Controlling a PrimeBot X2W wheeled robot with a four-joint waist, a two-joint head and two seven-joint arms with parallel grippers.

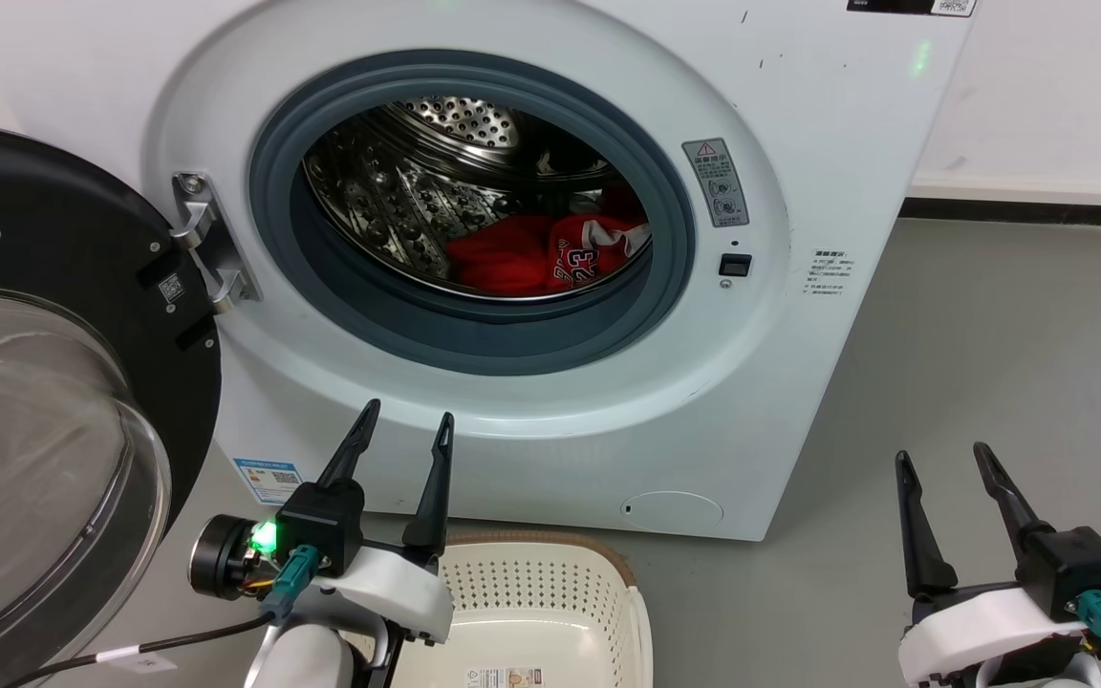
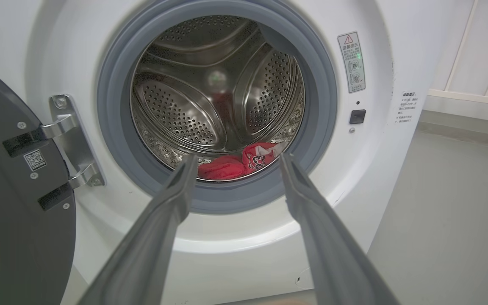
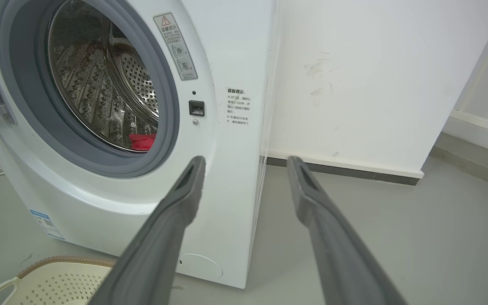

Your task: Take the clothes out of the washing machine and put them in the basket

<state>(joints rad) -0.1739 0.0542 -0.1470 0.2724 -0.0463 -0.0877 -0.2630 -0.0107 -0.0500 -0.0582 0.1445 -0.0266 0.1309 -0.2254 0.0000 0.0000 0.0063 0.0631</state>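
Observation:
The white washing machine point(image 1: 799, 172) stands with its round door point(image 1: 53, 382) swung open to the left. Two red clothes lie at the bottom of the steel drum: a plain red garment point(image 1: 498, 258) and, to its right, a jersey with white trim and the number 23 point(image 1: 593, 250). Both also show in the left wrist view, plain garment point(image 2: 220, 168) and jersey point(image 2: 259, 155). My left gripper point(image 1: 404, 428) is open, low in front of the machine, above the cream basket point(image 1: 550, 573). My right gripper point(image 1: 942, 456) is open over the floor at the right.
Grey floor point(image 1: 990, 382) spreads to the right of the machine, up to a white wall with a dark skirting point(image 1: 1038, 205). The open door's glass bowl point(image 1: 25, 497) bulges out at the left. A cable point(image 1: 159, 642) trails by my left arm.

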